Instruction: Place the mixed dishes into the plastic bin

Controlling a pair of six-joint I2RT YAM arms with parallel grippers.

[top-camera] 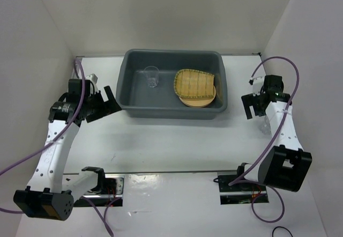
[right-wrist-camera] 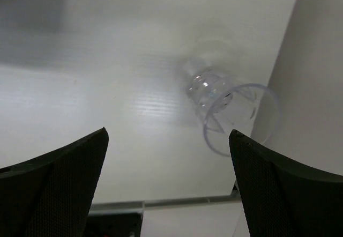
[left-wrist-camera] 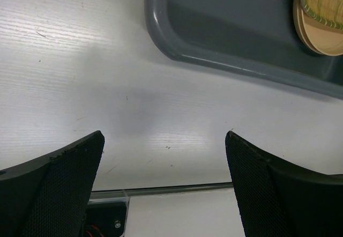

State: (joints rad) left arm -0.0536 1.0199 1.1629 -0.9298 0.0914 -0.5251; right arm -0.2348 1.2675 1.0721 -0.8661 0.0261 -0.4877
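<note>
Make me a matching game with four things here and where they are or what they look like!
Things:
1. tray
2. bin
3. left gripper
4. glass near the right gripper

Clues:
A. dark grey
B. on the table, outside the bin
C. open, nothing in it
D. lying on a plate

Pairs: 1-D, 2-A, 3-C, 4-B

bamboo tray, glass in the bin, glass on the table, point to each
bamboo tray (top-camera: 194, 82), top view, woven centre
glass in the bin (top-camera: 151, 76), top view, side wall
glass on the table (right-wrist-camera: 222, 103), right wrist view, clear wall
</note>
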